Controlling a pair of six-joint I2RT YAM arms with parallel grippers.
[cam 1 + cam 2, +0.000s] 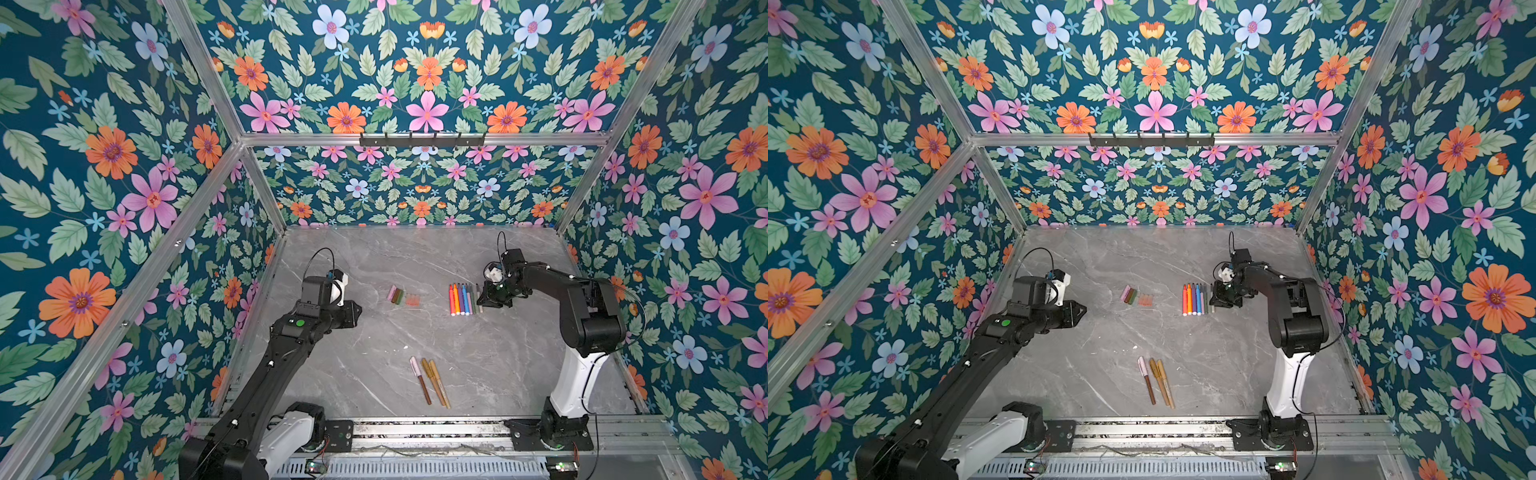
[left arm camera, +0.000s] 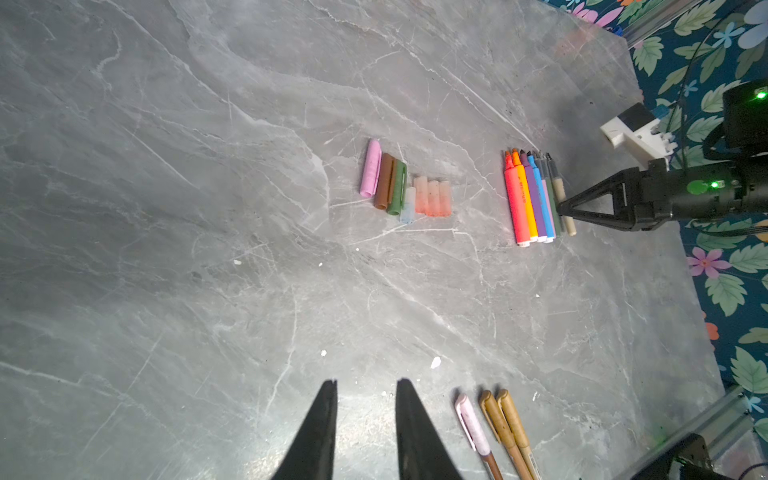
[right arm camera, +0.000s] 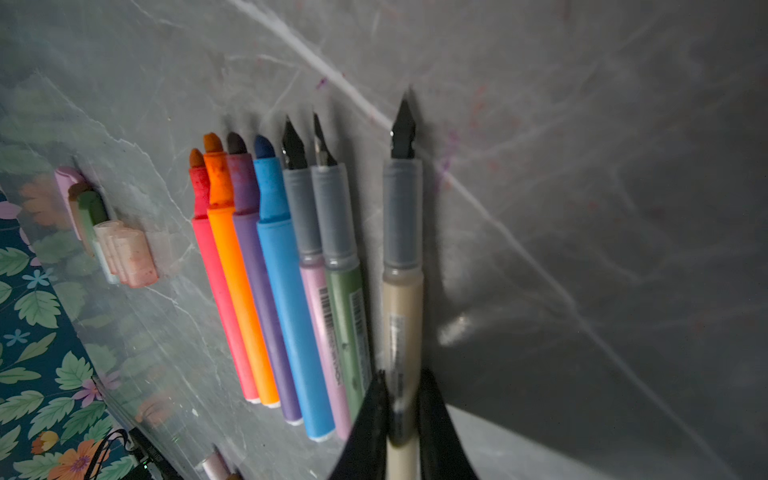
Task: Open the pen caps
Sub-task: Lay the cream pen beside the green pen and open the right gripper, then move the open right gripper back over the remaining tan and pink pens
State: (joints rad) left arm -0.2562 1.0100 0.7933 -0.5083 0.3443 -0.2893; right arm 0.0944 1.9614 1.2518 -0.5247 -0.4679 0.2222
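Several uncapped pens (image 1: pixel 461 299) (image 3: pixel 270 291) lie in a row at the back right of the marble table. My right gripper (image 3: pixel 401 378) (image 1: pixel 482 301) is shut on a beige pen (image 3: pixel 402 299) at that row's right end, its black nib bare. Several loose pen caps (image 1: pixel 401 296) (image 2: pixel 399 187), pink, brown, green and translucent peach, lie left of the row. Three capped pens (image 1: pixel 430 380) (image 2: pixel 498 432), one with a pink cap and two gold, lie near the front. My left gripper (image 2: pixel 365 384) (image 1: pixel 357 309) hovers open and empty, left of the caps.
Floral walls with aluminium posts (image 1: pixel 266 195) close in the table on three sides. A metal rail (image 1: pixel 415 428) carrying both arm bases runs along the front edge. Small white specks (image 2: pixel 435 362) dot the marble.
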